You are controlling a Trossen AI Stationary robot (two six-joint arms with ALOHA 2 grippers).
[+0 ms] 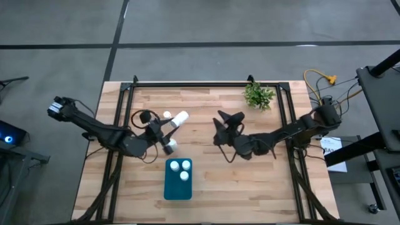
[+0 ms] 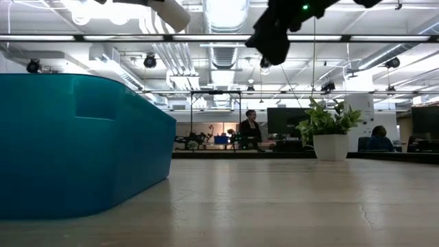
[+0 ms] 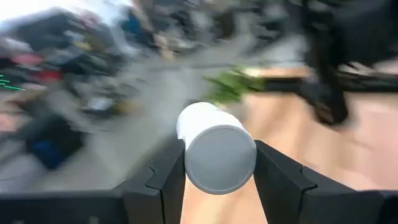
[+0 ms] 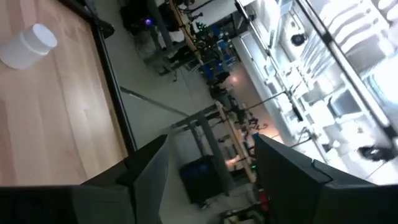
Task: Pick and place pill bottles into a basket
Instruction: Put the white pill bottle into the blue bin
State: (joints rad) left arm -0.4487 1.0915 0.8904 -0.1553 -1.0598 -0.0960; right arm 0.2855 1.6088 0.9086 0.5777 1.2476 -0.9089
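My left gripper (image 1: 172, 123) is shut on a white pill bottle (image 1: 180, 118), held high above the table's middle left. In the low view the same bottle (image 2: 175, 10) shows at the top edge. The teal basket (image 1: 178, 187) stands near the front edge with three bottles in it (image 1: 181, 169). One more bottle (image 1: 167, 115) stands on the wood beside the held one, and another (image 1: 170, 147) sits by the left gripper. My right gripper (image 1: 228, 120) hangs open over the table's middle, nothing between its fingers (image 4: 149, 168). My left gripper pinches the bottle's round sides (image 3: 186, 155) between its two fingers. The fingers lie along the bottle, which sticks out past their tips toward the far right. One flat end (image 3: 221, 162) faces back to the wrist. The bottle lies nearly level, lifted clear of the table.
A small green plant (image 1: 258, 95) in a white pot (image 2: 330, 146) stands at the far right. A black frame (image 1: 206, 84) runs along the table's far edge and sides. Bare wood lies right of the basket (image 2: 68, 144).
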